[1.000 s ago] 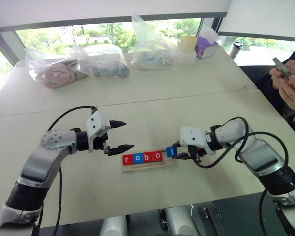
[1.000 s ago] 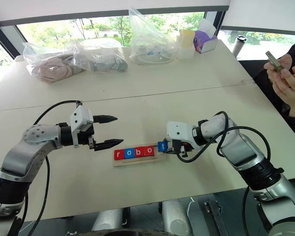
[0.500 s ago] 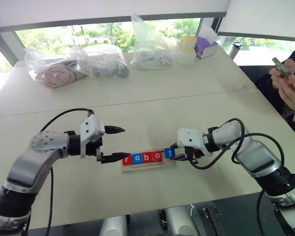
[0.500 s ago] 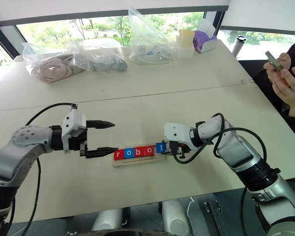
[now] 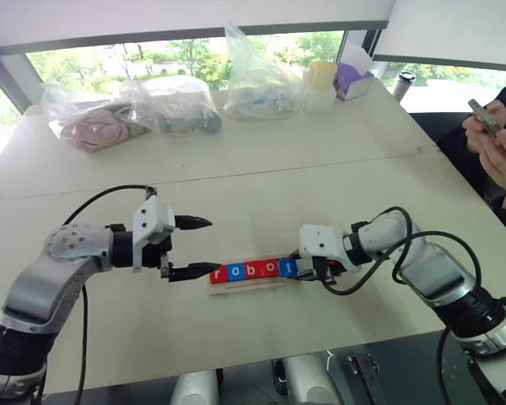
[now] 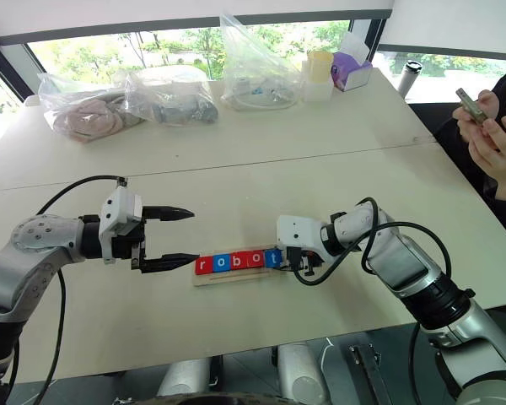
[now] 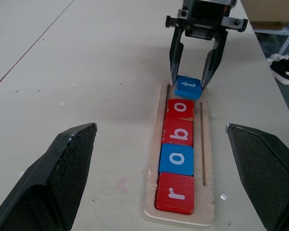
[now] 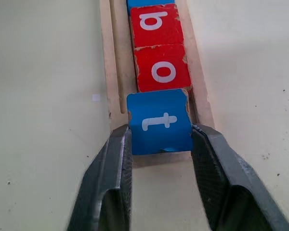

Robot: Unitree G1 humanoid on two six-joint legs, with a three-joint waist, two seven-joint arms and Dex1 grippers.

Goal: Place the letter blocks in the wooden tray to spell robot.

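Five letter blocks lie in a row in the wooden tray (image 5: pixel 250 286) and read r (image 7: pixel 175 193), o (image 7: pixel 177 158), b (image 7: pixel 178 132), o (image 7: pixel 181 109), t (image 8: pixel 160 121). The blue t block (image 5: pixel 288 267) sits slightly askew at the tray's right end, against the red o. My right gripper (image 5: pixel 307 272) is shut on it, with both fingers (image 8: pixel 116 159) against its sides and no gap showing. My left gripper (image 5: pixel 213 245) stands open just off the tray's left end, its lower fingertip close to the red r block (image 5: pixel 218 273) and nothing between the fingers.
Clear plastic bags (image 5: pixel 173 105) with soft items, a yellow cup (image 5: pixel 322 78), a purple box (image 5: pixel 354 82) and a dark bottle (image 5: pixel 403 84) stand along the table's far side. A person's hands (image 5: pixel 496 143) hold a phone at the right edge.
My right gripper has brought the t block left and down, up against the red o at the tray's end. My left gripper has drawn back to the tray's left end.
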